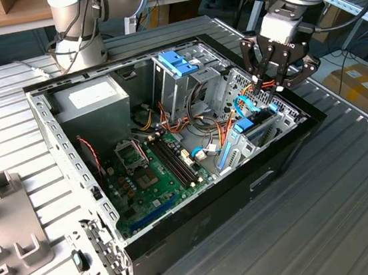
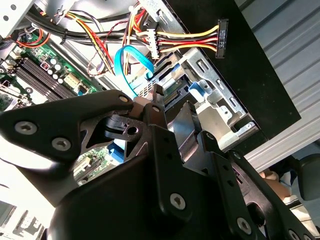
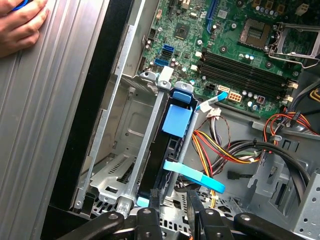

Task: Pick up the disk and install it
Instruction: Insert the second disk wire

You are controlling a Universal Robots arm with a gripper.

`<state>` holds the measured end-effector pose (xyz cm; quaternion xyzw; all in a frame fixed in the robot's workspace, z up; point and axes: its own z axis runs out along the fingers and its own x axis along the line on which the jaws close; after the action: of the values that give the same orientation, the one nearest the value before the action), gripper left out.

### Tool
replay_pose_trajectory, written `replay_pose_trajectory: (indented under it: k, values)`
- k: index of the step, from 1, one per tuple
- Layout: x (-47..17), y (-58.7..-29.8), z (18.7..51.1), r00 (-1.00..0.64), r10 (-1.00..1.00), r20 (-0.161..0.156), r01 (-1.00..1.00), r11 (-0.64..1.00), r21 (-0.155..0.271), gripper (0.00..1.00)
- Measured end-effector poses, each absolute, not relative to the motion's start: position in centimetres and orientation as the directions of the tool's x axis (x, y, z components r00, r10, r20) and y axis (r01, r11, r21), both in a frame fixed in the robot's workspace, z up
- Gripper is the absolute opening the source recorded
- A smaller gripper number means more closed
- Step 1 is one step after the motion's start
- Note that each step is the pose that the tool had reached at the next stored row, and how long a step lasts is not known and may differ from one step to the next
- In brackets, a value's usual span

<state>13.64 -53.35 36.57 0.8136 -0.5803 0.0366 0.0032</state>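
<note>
Disk (image 3: pixel 159 155) on edge in its bay, just under gripper (image 1: pixel 276 80), fingers part open, empty.

One computer case (image 1: pixel 200 216), one motherboard (image 1: pixel 155 174), one power-supply box (image 1: pixel 92 98), two robot arms (image 1: pixel 75 16).

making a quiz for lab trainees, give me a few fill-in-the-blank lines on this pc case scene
1. The gripper hangs over the open computer case near the exterior view's ____ side.
2. The flat cable curving near the drive bay is coloured ____.
3. In the first wrist view, a person's ____ rests on the ribbed table.

Missing words: right; blue; hand
</note>
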Motion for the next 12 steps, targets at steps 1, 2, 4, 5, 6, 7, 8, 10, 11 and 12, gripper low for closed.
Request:
replay_pose_trajectory:
  k: [1, 2, 4, 5, 6, 7, 8, 10, 11, 12]
  values:
    - [13.6, -53.3, 36.6, 0.324, -0.944, 0.063, -0.944, -0.326, -0.037, 0.35]
    - [13.7, -53.3, 36.6, 0.324, -0.944, 0.063, -0.945, -0.326, -0.037, 0.35]
    - [13.9, -53.3, 36.6, 0.325, -0.944, 0.063, -0.944, -0.328, -0.037, 0.35]
    - [14.1, -53.3, 36.6, 0.326, -0.943, 0.063, -0.944, -0.329, -0.037, 0.35]
    - [14.3, -53.3, 36.6, 0.327, -0.943, 0.063, -0.943, -0.33, -0.037, 0.35]
    - [14.7, -53.3, 36.6, 0.328, -0.942, 0.063, -0.943, -0.331, -0.037, 0.35]
    - [15.0, -53.3, 36.6, 0.329, -0.942, 0.063, -0.943, -0.332, -0.037, 0.35]
    - [15.4, -53.2, 36.6, 0.33, -0.942, 0.063, -0.942, -0.333, -0.037, 0.35]
    - [15.5, -53.2, 36.6, 0.331, -0.942, 0.063, -0.942, -0.334, -0.037, 0.35]
    - [15.8, -53.1, 36.6, 0.332, -0.941, 0.063, -0.942, -0.334, -0.037, 0.35]
